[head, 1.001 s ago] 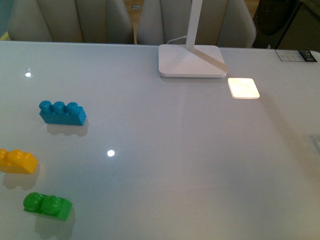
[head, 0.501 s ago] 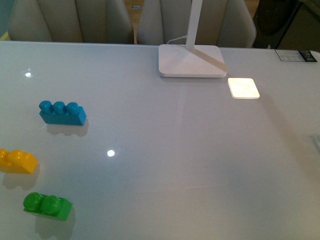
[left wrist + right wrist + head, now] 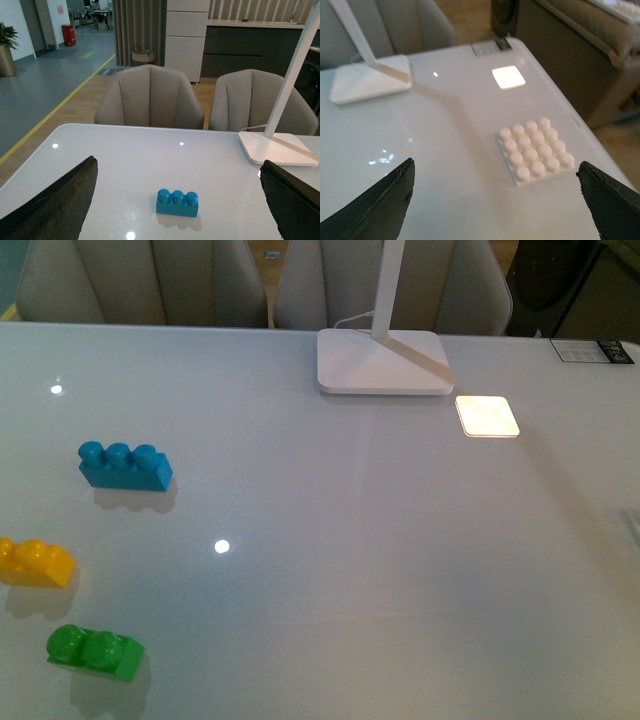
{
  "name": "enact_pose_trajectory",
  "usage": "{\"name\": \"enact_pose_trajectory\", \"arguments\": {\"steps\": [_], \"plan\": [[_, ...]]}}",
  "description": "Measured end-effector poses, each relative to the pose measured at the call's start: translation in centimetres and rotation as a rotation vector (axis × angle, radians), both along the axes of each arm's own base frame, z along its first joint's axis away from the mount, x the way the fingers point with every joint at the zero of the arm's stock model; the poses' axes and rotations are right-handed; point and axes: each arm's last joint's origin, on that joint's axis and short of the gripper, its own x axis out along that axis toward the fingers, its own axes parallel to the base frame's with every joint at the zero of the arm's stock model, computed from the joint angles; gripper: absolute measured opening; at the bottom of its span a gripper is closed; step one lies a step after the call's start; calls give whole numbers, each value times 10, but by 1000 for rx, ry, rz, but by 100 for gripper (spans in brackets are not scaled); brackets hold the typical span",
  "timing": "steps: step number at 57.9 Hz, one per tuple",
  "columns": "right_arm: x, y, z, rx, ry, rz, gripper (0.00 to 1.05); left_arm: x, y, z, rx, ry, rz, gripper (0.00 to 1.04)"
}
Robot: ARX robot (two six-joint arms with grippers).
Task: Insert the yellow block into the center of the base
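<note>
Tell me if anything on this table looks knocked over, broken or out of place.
Nothing stands out. The yellow block, green brick and blue brick all sit studs-up and apart; the base lies flat, its studs bare.

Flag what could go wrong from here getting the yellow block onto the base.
1. The yellow block sits at the front view's left border, partly cut off, near the green block; the open left claw faces only the blue block, so a wrong pick seems possible.
2. The base lies unheld near the edge of the table; pressing may slide it.
</note>
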Motion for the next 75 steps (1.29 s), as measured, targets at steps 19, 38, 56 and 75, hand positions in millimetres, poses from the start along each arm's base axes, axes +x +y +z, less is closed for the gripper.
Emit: {"name": "enact_pose_trajectory", "arguments": {"steps": [19,38,56,75], "plan": [[59,-62,-5,2,57,-35,96,0,0,0,0,0,0,97],[153,-139,-111,141,395,77,96,0,0,0,0,0,0,97],[187,-163,-135,81,483,117,96,0,0,0,0,0,0,97],[209,-175,-160,86,564,106,96,0,0,0,0,0,0,97]]}}
